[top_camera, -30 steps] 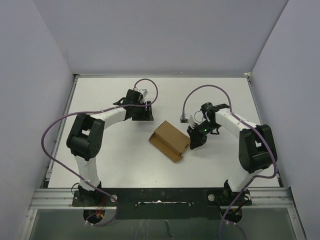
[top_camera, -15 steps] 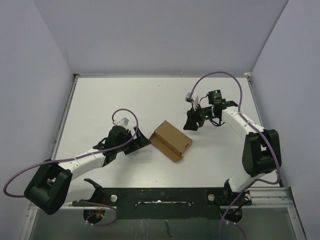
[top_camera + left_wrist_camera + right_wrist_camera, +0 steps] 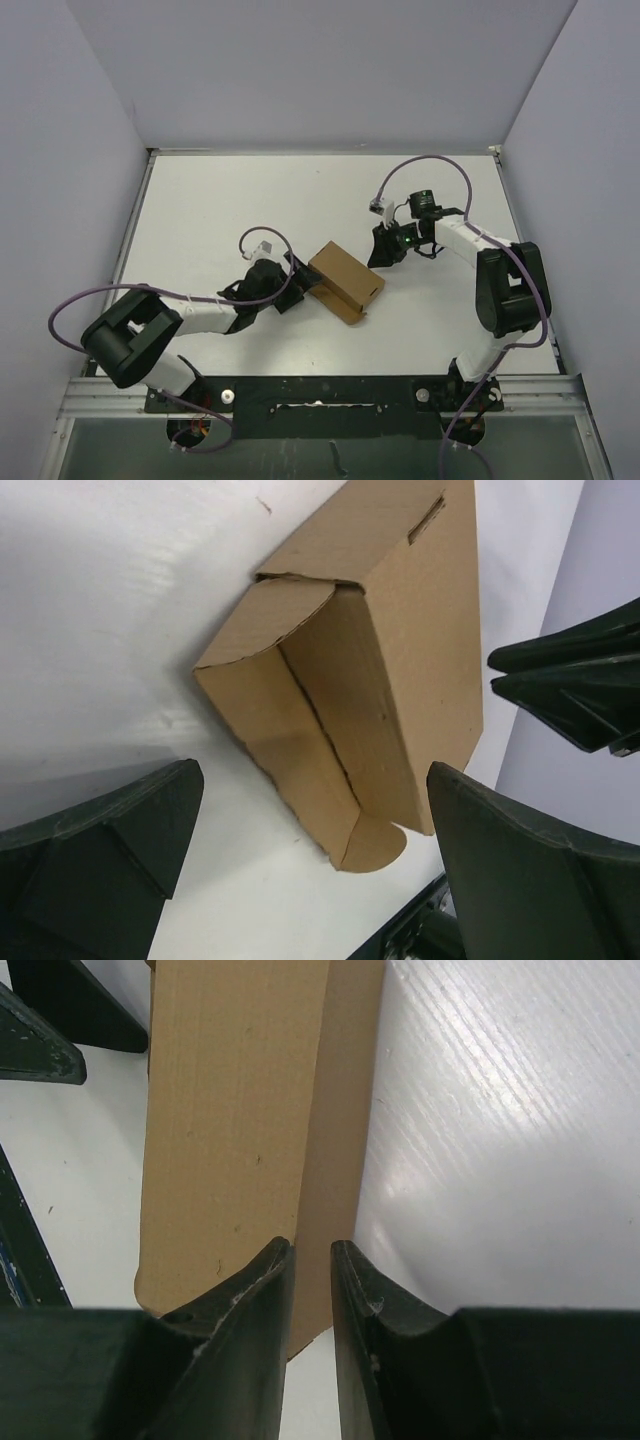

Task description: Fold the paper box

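Grippers flank a part-folded paper box (image 3: 345,280).
Left gripper (image 3: 304,283) gapes wide beside it; right gripper (image 3: 379,256) shows narrow jaws at its other side, grip unclear.

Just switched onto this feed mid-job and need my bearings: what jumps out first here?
The brown paper box lies mid-way across the white table, partly folded, with one long side open. The left gripper faces that open side with its jaws spread wide. The right gripper, jaws almost together, hovers close at the box's other side.
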